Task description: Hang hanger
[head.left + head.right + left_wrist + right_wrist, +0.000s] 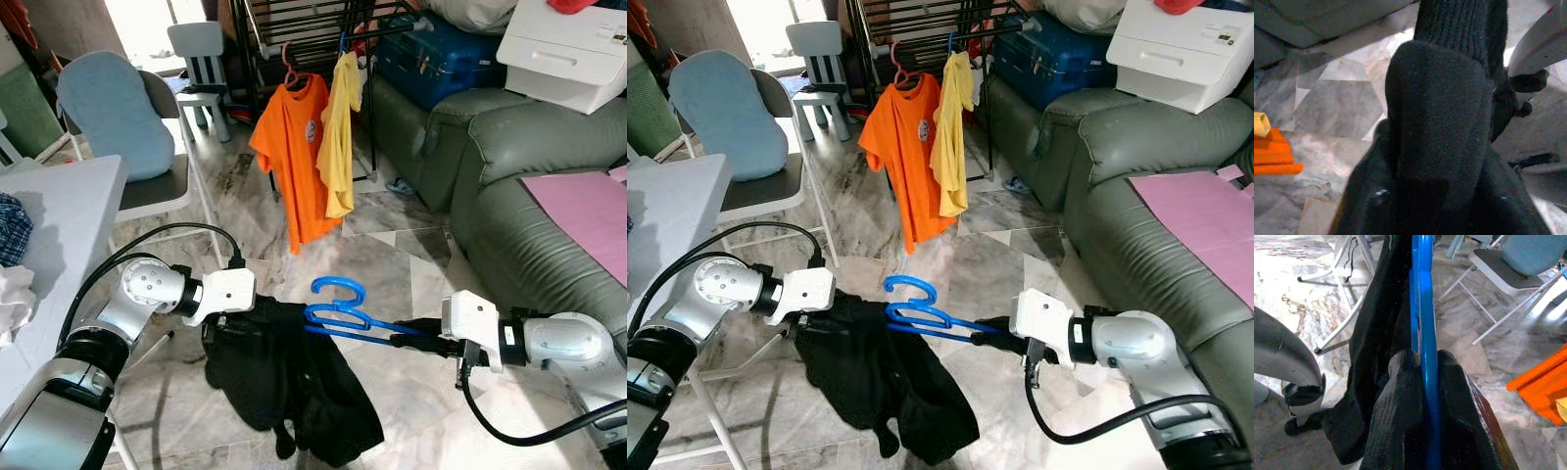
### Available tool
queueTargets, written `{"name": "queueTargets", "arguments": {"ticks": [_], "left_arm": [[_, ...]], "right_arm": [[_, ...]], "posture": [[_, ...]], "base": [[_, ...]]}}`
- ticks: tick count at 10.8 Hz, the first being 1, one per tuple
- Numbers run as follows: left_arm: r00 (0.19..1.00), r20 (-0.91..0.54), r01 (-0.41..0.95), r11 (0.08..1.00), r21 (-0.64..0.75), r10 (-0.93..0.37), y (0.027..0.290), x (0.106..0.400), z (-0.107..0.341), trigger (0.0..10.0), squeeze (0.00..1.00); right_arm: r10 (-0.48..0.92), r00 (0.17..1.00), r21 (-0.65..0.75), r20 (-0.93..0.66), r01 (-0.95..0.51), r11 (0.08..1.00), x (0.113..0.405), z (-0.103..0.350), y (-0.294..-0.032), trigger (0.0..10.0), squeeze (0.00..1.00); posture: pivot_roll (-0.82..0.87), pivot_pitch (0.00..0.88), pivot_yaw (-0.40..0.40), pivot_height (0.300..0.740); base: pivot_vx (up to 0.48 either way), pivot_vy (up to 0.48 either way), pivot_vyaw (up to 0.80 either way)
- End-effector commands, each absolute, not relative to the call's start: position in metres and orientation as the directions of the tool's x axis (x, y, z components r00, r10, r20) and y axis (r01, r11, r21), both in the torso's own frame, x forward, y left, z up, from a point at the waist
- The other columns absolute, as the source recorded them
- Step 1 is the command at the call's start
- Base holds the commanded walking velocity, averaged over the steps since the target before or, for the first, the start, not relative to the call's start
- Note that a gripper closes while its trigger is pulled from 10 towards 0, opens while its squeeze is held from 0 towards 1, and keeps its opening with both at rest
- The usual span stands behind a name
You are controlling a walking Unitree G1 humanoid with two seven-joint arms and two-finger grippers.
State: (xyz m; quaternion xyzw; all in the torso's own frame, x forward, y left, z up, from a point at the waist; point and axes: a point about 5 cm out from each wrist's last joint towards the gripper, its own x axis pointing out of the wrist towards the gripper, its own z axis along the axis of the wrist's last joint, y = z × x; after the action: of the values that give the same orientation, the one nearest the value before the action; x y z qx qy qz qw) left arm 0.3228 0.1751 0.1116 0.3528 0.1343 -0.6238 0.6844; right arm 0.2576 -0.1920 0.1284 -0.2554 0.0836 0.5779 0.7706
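- Between the right gripper's two black fingers sits one arm of the blue hanger; the right wrist view shows the fingers pressed against both sides of the blue bar, so they are clamped on it with no slack to be seen.
- At the left gripper the fingers are buried in the black garment; the left wrist view shows dark knit cloth bunched over them, so they seem to have hold of the fabric, though how far they stand apart I cannot tell.
- Held this way, the hanger lies roughly level between the two arms, above the marble floor, its hook turned up and away from the robot. The garment is draped from the hanger's left end and hangs in a loose heap below the left gripper, not yet spread evenly over both shoulders.
- My judgement: the right arm steadies the hanger while the left arm arranges the cloth on it, which is why each holds a different part.
- Farther off stands the dark clothes rack, well apart from both grippers, with an orange T-shirt and a yellow shirt already hanging from it. That is where the hook most likely has to go.
- Beside the rack is a green sofa; a folding chair stands on the robot's left.
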Motion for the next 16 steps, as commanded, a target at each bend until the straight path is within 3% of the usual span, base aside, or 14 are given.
{"name": "queueTargets", "arguments": {"ticks": [1,8,9,12,13,14,15,16], "left_arm": [[0.183,-0.63,0.948,-0.034,0.316,-0.755,0.176,0.327,0.118,0.0,0.0],[0.147,-0.591,0.967,-0.011,0.256,-0.793,0.167,0.324,0.112,0.0,0.0],[0.161,-0.583,0.967,0.009,0.255,-0.796,0.168,0.325,0.113,0.0,0.0],[0.204,-0.554,0.969,0.088,0.229,-0.807,0.174,0.326,0.109,0.0,0.0],[0.222,-0.598,0.968,0.102,0.228,-0.77,0.185,0.322,0.101,0.0,0.0],[0.237,-0.586,0.967,0.131,0.218,-0.775,0.189,0.32,0.1,0.0,0.0],[0.248,-0.594,0.966,0.149,0.211,-0.765,0.196,0.316,0.095,0.0,0.0],[0.251,-0.595,0.966,0.154,0.209,-0.764,0.197,0.315,0.094,0.0,0.0]], "right_arm": [[0.863,0.315,-0.339,-0.395,-0.923,0.181,0.26,0.136,-0.186,10.0,0.0],[0.854,0.332,-0.354,-0.4,-0.916,0.19,0.268,0.132,-0.184,10.0,0.0],[0.862,0.305,-0.283,-0.404,-0.938,0.199,0.27,0.133,-0.185,10.0,1.0],[0.854,0.265,-0.275,-0.449,-0.95,0.15,0.267,0.133,-0.189,10.0,1.0],[0.787,0.28,-0.321,-0.55,-0.941,0.111,0.27,0.135,-0.204,10.0,1.0],[0.751,0.309,-0.351,-0.583,-0.93,0.11,0.275,0.139,-0.213,10.0,1.0],[0.701,0.427,-0.452,-0.572,-0.877,0.166,0.291,0.153,-0.225,10.0,1.0],[0.684,0.478,-0.499,-0.552,-0.846,0.188,0.298,0.158,-0.228,10.0,1.0]], "posture": [[-0.15,0.0,0.101,0.74],[-0.16,0.0,0.09,0.74],[-0.16,0.0,0.088,0.74],[-0.16,0.0,0.084,0.74],[-0.17,0.0,0.088,0.74],[-0.17,0.0,0.087,0.74],[-0.16,0.0,0.081,0.74],[-0.16,0.0,0.078,0.74]], "base": [[0.0,0.0,0.0],[0.0,0.0,0.0],[0.0,0.0,0.0],[0.0,0.0,0.0],[0.0,0.0,0.0],[0.0,0.0,0.0],[0.0,0.0,0.0],[0.0,0.0,0.0]]}}
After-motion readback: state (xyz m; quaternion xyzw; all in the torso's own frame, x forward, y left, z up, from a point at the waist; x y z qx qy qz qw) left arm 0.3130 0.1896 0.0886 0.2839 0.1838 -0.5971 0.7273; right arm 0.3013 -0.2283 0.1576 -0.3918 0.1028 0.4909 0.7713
